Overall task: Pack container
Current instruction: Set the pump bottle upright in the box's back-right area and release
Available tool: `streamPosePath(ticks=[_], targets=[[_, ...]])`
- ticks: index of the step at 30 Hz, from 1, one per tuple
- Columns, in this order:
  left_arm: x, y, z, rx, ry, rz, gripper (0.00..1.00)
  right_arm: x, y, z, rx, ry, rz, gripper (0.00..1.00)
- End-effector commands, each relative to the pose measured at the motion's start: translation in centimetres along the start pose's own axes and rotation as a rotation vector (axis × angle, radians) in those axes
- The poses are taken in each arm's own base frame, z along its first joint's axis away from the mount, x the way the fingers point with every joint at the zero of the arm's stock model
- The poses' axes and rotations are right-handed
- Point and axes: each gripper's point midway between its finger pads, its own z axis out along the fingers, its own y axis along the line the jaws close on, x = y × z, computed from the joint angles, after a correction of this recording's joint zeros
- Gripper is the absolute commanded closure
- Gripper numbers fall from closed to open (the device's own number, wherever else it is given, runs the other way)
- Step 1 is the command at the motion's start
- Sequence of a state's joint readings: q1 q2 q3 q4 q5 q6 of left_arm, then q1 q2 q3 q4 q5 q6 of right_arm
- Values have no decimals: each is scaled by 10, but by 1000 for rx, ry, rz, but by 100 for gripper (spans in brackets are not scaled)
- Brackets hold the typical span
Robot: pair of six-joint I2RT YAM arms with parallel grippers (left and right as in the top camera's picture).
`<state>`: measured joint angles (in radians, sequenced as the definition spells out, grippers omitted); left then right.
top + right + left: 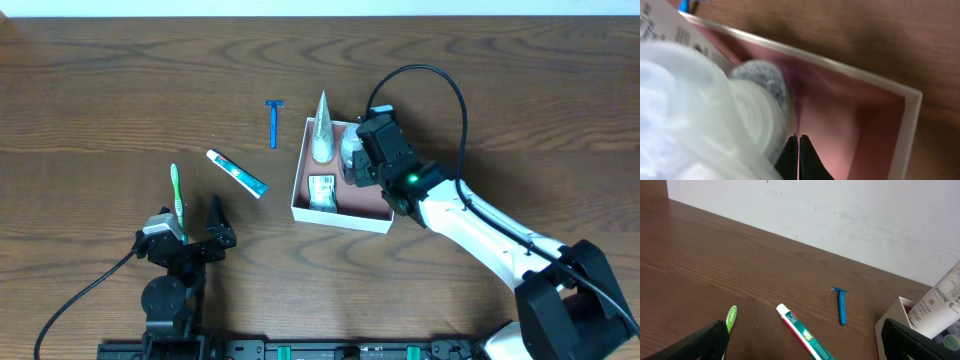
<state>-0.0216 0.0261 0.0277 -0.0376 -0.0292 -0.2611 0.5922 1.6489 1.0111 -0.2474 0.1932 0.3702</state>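
Shut tight on nothing: right gripper [798,156] low inside the container [910,125], mid-table, just beside the clear bottle [710,115]. Could snag that bottle lifting out and topple it against the Pantene tube [940,302]. Wide apart and idle, left gripper [190,222].

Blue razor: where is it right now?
In the overhead view the blue razor lies on the table just left of the container's far corner, outside it, beyond the toothpaste tube.
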Motion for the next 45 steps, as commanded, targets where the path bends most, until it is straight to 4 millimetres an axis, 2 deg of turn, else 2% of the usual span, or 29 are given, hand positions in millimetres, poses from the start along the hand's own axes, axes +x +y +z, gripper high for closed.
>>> streamPosePath(ticks=[1,8,22,32,38,45], targets=[[18,8,2,-28,49,14,2,3,-4,8,12,5,-22,98],[18,8,2,-28,49,14,2,3,8,8,-58,12,-16,98],[18,8,2,-28,49,14,2,12,3,8,-32,53,205,99],[18,8,2,-28,49,14,2,16,11,7,-73,83,310,99],[18,8,2,-28,49,14,2,13,17,7,-102,81,322,99],[18,8,2,-28,49,14,2,16,13,7,-90,90,294,99]])
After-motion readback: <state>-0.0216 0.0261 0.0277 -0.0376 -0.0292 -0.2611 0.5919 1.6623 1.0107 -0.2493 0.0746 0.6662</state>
